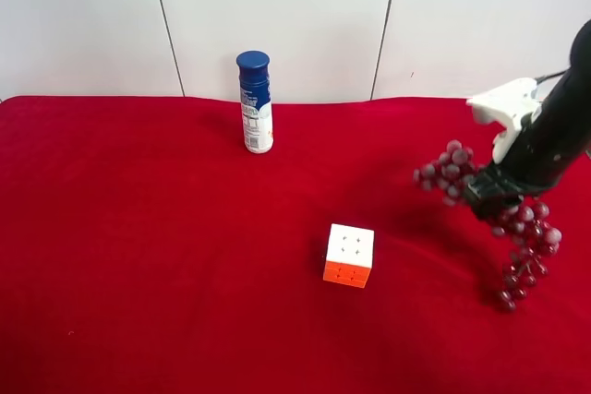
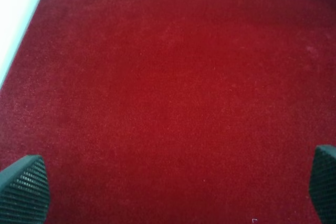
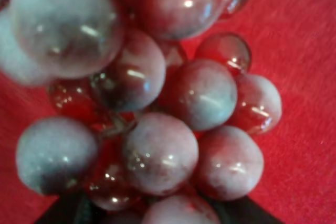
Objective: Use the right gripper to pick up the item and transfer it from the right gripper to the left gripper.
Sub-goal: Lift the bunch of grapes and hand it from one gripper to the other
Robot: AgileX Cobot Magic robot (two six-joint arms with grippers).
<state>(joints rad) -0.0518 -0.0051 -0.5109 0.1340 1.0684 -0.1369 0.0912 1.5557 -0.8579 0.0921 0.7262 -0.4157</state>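
Clamping the bunch of grapes (image 1: pixel 450 165) near its middle, the right gripper (image 1: pixel 488 193) has its black jaws closed on the fruit, off to the exterior high view's right of the puzzle cube (image 1: pixel 349 255) and well apart from it. One cluster of the bunch sticks out from the jaws toward the cube; the longer part hangs down on the side away from the cube, toward the red cloth (image 1: pixel 138 256). Whether its lowest grapes touch the cloth cannot be told. A white bracket (image 1: pixel 506 108) sits on the thick black arm just above the jaws.

The right wrist view is filled by the bunch of grapes (image 3: pixel 173 103), dark red and frosted grey-purple, with dark gripper parts showing at one edge beneath them.

The left gripper (image 2: pixel 173 192) is spread wide, with nothing between its ribbed fingertips (image 2: pixel 23 190), only bare red cloth (image 2: pixel 173 87).

The cube rests flat on the cloth, white face up and orange face toward the camera. A blue-capped white bottle (image 1: pixel 255 101) stands upright well beyond the cube, near the white wall (image 1: pixel 277 16).
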